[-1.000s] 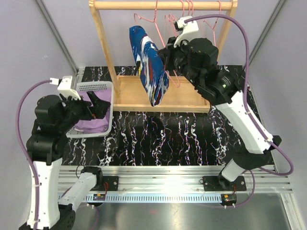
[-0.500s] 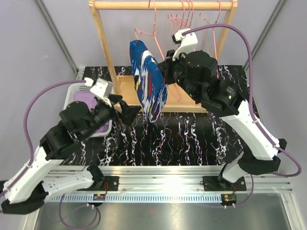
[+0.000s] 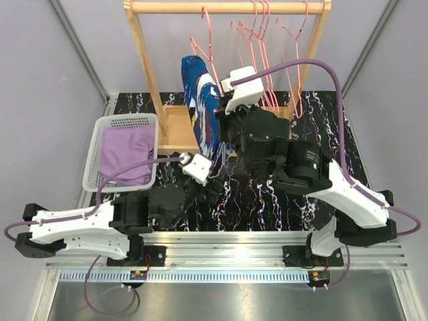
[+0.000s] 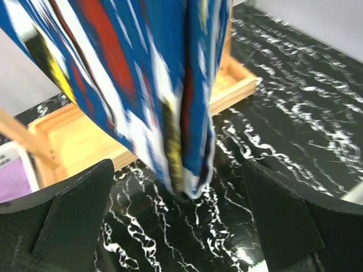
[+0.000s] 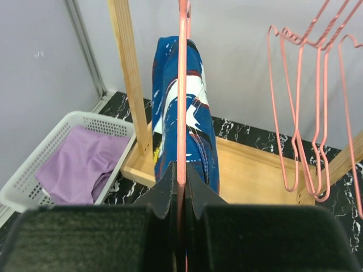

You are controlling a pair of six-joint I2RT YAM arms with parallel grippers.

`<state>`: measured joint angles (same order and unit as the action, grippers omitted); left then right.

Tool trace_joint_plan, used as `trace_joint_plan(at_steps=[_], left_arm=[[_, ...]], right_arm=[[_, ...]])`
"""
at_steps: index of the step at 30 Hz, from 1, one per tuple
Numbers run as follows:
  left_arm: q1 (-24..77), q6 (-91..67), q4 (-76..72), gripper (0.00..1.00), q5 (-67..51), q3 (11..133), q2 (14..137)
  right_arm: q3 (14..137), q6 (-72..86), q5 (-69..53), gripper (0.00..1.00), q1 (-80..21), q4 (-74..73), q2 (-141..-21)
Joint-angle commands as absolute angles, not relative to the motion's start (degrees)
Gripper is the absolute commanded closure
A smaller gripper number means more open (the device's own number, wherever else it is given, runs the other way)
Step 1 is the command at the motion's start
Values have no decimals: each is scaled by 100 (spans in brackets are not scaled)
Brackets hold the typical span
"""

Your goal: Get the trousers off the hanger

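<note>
From above, the blue trousers (image 3: pixel 204 114) hang on a pink hanger (image 3: pixel 198 48) at the left end of the wooden rack (image 3: pixel 142 67). Other hangers (image 3: pixel 261 47) hang to their right. The lilac trousers (image 3: pixel 126 155) lie in the white basket (image 3: pixel 130 119), which stands on the surface (image 3: pixel 130 101) left of the rack. My left arm (image 3: pixel 80 224) lies low along the near edge, its wrist under the blue trousers' lower end. My right arm (image 3: pixel 301 167) stretches far, its wrist just right of those trousers. I cannot tell either gripper's state from here.

At my left wrist, the left gripper (image 4: pixel 178 170) is spread wide. The blurred lower tip of the blue trousers hangs between its fingers (image 4: pixel 74 221) and seems to touch neither. The rack's base lies behind, and a sliver of lilac shows at the left edge.

At my right wrist, the right gripper (image 5: pixel 180 190) is pressed together on the hanger's wire, which runs straight up from the jaws. The blue trousers drape over that hanger just beyond. The basket with the lilac trousers sits to the left.
</note>
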<state>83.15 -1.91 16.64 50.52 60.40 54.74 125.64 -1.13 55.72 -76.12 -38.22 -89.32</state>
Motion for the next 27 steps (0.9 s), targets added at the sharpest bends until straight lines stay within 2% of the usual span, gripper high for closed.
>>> trace_joint_plan(at_steps=[1,6,12,20,27], left_arm=[[8437,-307,888,1,5923,5793,5537],[8438,-308,291,1,5784,5318,5475],[8438,-62,-156,1,6634,5063,5660],[8367,104,-588,4,6820,4650,5388],[8315,221,-1343,5,6321,4606,5519]], right_arm=[[12867,-755,6662,100,-7822,-2233,-8631],[12771,-1334,7074,100,-8200,-1541,-8631],[12919,-2739,7452,100,-8613,-258,-8929],[13034,-2962,7559,100,-8798,-70,-8991],[13026,-3006,7594,100,-8851,182,-9141]])
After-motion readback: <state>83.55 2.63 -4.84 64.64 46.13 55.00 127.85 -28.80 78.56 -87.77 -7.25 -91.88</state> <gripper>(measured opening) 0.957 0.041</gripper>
